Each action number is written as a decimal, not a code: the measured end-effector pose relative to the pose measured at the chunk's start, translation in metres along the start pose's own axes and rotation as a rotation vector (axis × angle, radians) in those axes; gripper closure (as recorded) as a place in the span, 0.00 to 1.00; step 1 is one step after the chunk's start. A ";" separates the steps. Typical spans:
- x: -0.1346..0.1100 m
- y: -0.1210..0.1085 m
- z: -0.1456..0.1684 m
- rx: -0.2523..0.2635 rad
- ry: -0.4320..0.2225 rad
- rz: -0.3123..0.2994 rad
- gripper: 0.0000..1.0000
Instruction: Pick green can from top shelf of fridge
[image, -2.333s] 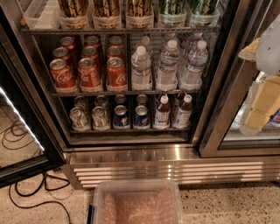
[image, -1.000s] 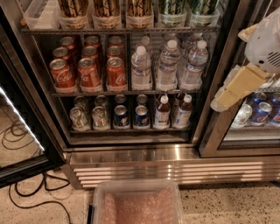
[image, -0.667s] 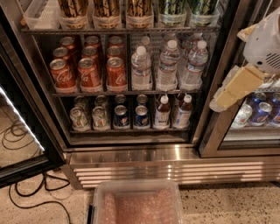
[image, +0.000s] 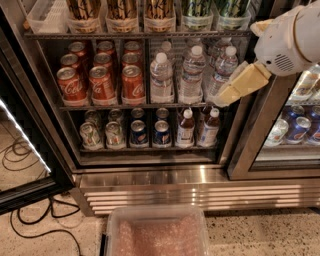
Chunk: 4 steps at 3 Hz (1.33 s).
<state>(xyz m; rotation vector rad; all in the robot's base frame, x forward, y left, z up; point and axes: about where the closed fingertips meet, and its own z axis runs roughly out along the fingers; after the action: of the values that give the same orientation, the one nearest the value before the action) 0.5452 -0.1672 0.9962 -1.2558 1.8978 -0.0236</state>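
In fridge (image: 150, 177), green can (image: 195, 9) stands on top shelf (image: 135, 35), just right of gold-black cans (image: 122, 9); upper part cut off by frame edge, print unreadable. Pincer (image: 241, 84) hangs at right by water bottles (image: 192, 75), apart from the can; it's open. Red cans (image: 100, 82) below read Coca-Cola

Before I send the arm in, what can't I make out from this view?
Camera view:
- green can: top cut off by the frame's upper edge.
- top shelf: only its lower part shows, same edge.
- gripper, beside the water bottles: its own body hides its far side.
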 end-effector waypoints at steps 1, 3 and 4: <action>-0.022 -0.015 0.018 0.012 -0.101 0.078 0.00; -0.022 -0.012 0.021 0.056 -0.138 0.124 0.00; -0.033 -0.004 0.025 0.129 -0.223 0.193 0.00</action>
<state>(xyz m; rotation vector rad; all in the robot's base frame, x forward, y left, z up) 0.5690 -0.1337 1.0029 -0.9442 1.7853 0.0902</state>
